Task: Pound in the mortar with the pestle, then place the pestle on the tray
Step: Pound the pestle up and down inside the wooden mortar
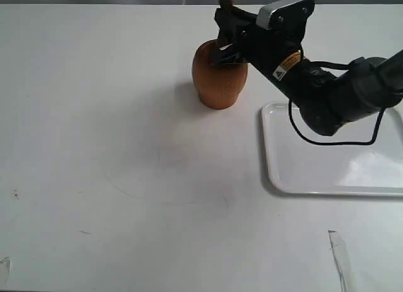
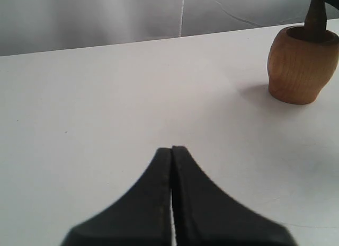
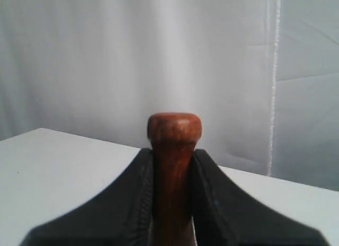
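Note:
The light-brown wooden mortar point(image 1: 217, 78) stands upright on the white table at the back, also visible as the mortar point(image 2: 302, 63) in the left wrist view. The dark reddish pestle point(image 3: 174, 166) stands upright in it, knob end up point(image 1: 225, 0), with its lower part hidden inside the cup. My right gripper point(image 1: 228, 34) is directly above the mortar's mouth and shut on the pestle's shaft just under the knob. The glossy white tray point(image 1: 327, 169) lies to the right of the mortar. My left gripper point(image 2: 172, 149) is shut on nothing, raised over bare table well away from the mortar.
The right arm's dark body point(image 1: 327, 90) and a looping cable hang over the tray's back left corner. Small scuff marks point(image 1: 337, 254) dot the table's front edge. A grey cloth backdrop point(image 3: 159, 55) stands behind the table.

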Motion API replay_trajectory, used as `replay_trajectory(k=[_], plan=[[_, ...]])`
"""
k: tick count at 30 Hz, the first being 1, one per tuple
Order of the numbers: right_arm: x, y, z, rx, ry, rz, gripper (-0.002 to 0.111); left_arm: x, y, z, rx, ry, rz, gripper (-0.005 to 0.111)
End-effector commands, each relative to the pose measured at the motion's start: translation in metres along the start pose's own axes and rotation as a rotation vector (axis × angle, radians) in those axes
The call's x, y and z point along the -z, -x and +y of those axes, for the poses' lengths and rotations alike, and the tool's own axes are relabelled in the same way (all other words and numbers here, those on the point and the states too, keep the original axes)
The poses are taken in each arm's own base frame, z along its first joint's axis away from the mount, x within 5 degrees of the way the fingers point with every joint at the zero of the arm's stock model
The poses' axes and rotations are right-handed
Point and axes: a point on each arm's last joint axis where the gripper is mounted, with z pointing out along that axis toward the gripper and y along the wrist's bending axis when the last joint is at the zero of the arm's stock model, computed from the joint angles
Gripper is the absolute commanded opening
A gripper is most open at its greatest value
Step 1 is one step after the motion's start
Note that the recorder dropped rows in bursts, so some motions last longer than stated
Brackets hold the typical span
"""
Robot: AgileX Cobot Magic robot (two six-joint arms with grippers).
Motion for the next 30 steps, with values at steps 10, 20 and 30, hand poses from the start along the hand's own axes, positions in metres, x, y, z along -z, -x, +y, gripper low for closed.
replay_trajectory(k=[10,20,30], plan=[[-0.023,0.097,0.016,0.141,0.086,-0.154,0.0,0.0,0.0,-0.001,0.012,-0.008,-0.007,0.0],[-0.015,-0.023,-0.001,-0.018,0.059,0.061,0.0,0.0,0.0,-0.001,0.012,-0.008,-0.007,0.0],[-0.005,0.124,0.023,0.091,0.095,-0.317,0.0,0.0,0.0,-0.001,0.012,-0.008,-0.007,0.0]])
